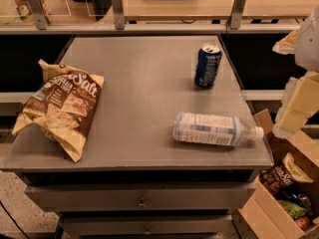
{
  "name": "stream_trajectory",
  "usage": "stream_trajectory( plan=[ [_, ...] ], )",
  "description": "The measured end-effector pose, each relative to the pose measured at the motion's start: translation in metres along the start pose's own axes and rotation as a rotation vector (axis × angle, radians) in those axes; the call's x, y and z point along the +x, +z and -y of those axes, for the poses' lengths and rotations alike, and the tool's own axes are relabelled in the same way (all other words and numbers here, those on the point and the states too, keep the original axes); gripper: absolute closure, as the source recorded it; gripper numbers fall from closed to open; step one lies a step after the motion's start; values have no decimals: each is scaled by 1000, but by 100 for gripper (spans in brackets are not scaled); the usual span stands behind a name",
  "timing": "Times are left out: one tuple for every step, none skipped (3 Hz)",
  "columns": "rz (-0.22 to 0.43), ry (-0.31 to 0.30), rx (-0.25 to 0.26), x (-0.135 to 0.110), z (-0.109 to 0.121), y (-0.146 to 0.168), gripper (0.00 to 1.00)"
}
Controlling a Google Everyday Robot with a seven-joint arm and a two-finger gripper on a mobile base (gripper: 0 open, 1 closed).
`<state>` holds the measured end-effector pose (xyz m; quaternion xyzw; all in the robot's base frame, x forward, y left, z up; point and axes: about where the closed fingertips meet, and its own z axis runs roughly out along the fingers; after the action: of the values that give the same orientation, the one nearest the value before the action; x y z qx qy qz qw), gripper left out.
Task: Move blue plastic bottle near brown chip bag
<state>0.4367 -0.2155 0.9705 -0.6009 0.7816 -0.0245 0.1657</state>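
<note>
Off the table (pixel 139 93) edge, gripper (pixel 296 106) hangs near blue plastic bottle (pixel 214 129).

The robot's pale cream, blocky claw (pixel 293 108) hangs off the right edge of the grey metal surface (pixel 144 83), beside its near right corner and touching nothing. Above it, a grey and white arm segment (pixel 308 39) runs up out of view, also right of the surface.
</note>
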Motion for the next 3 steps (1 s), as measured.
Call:
stream_trajectory(
  plan=[
    [-2,-12,-58,-3,-13,25,0],
    [-14,-35,-129,-8,-28,57,0],
    [-31,-67,-173,-15,-43,87,0]
  ],
)
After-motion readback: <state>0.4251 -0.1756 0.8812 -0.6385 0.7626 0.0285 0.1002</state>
